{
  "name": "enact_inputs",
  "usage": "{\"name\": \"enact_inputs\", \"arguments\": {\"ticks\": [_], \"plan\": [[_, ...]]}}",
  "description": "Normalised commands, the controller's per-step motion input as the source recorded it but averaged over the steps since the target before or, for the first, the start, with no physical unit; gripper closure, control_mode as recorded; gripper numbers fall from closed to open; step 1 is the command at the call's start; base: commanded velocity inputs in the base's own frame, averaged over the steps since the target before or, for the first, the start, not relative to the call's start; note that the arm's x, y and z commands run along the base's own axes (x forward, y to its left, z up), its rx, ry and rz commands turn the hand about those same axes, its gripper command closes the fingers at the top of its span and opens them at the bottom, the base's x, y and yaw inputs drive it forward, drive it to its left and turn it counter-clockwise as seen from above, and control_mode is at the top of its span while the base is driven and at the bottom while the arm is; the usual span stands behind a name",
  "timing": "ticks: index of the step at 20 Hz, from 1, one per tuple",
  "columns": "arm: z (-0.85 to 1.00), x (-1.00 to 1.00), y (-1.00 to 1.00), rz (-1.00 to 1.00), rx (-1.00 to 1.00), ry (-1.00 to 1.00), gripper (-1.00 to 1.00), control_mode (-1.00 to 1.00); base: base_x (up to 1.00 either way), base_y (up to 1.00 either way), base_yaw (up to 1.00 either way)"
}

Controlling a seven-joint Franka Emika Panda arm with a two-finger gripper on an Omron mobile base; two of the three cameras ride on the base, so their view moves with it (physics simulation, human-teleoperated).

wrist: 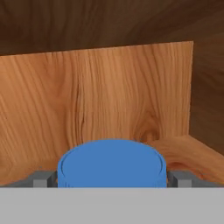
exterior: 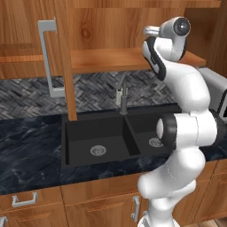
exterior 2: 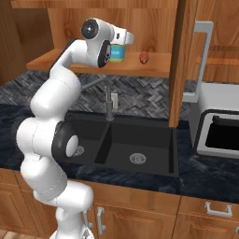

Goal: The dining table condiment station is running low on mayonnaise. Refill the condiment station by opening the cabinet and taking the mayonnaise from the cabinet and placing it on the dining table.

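Observation:
The cabinet (exterior 2: 140, 23) stands open, its door (exterior 2: 179, 60) swung out edge-on with the long silver handle (exterior 2: 201, 60). On its shelf (exterior 2: 154, 65) sits the mayonnaise (exterior 2: 117, 54), a pale jar with a teal band, partly hidden behind my hand. In the hand view its blue lid (wrist: 112, 164) lies between the two finger tips (wrist: 42, 179), which stand one on each side with a narrow gap. My gripper (wrist: 111, 179) is open around the jar's top. The dining table is out of view.
A small reddish-brown lump (exterior 2: 144, 57) lies on the shelf right of the jar. Below are a black double sink (exterior 2: 135, 149) with a faucet (exterior 2: 110, 100), a dark marble counter (exterior: 26, 146), a microwave (exterior 2: 219, 126) at the right, and the other open door (exterior: 65, 62).

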Motion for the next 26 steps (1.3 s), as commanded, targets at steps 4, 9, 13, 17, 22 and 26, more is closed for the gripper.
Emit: {"name": "enact_inputs", "arguments": {"ticks": [4,9,13,17,22,26], "plan": [[0.00,-1.00,0.21,0.04,0.00,-0.03,1.00,-1.00,0.00,0.00,0.00],[0.10,-1.00,0.29,0.00,0.00,0.00,1.00,-1.00,0.00,0.00,0.00],[0.11,-1.00,0.26,0.00,0.00,0.00,1.00,-1.00,0.00,0.00,0.00],[0.14,-1.00,0.24,0.03,0.00,0.00,1.00,-1.00,0.00,0.00,0.00],[0.08,-1.00,0.28,0.06,0.00,0.03,1.00,-1.00,0.00,0.00,0.00],[0.00,-1.00,0.12,0.11,-0.01,0.03,1.00,-1.00,0.00,0.00,0.00]]}}
